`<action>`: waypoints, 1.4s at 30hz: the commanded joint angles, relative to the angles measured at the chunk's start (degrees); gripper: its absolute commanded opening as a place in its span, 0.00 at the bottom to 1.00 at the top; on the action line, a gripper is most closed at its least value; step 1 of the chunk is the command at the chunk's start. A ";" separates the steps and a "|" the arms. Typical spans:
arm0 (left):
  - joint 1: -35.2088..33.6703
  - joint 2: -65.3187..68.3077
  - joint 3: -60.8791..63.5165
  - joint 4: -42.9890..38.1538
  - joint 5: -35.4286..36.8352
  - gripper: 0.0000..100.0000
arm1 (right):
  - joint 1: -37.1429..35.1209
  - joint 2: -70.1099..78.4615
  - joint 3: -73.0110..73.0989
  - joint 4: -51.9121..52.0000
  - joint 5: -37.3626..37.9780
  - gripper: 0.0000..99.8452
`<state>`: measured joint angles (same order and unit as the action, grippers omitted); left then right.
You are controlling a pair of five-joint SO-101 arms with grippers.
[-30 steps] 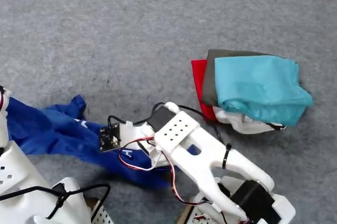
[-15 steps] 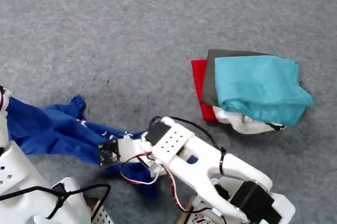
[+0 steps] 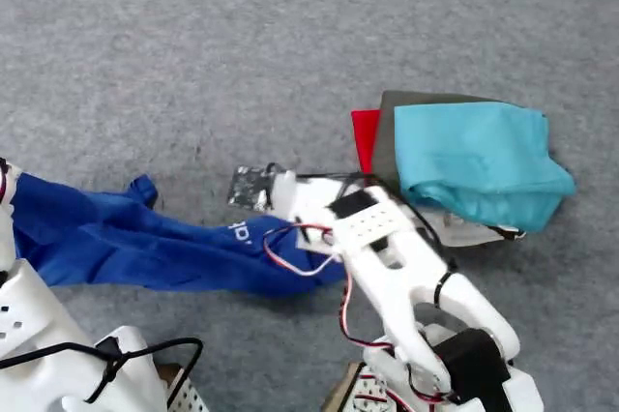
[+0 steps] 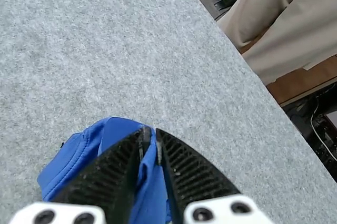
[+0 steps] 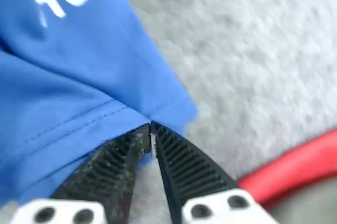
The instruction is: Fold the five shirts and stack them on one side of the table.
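On the table's (image 3: 290, 54) near side, the shirt (image 3: 145, 243) is lying stretched between both arms. The left gripper (image 4: 149, 133) is pinching one end and the right gripper (image 5: 151, 128) a hem corner, likely to spread it flat for folding. The stack (image 3: 474, 161) is sitting nearby.

Bare grey table (image 3: 290, 44) is stretching across the whole far edge, leaving open passage there. The blue shirt (image 3: 126, 243) is lying across the near left, the right arm (image 3: 372, 228) is leaning over the near middle, and the folded stack (image 3: 474, 161) is sitting at the right, just beside that arm.
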<state>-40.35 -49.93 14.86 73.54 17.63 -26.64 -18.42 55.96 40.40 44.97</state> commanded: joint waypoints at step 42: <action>-0.26 -0.84 14.86 -11.16 4.04 0.02 | -8.84 6.73 -12.09 18.20 -0.70 0.15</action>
<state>-40.35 -49.93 30.07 63.43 21.41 -35.16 -13.58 47.87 60.35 45.05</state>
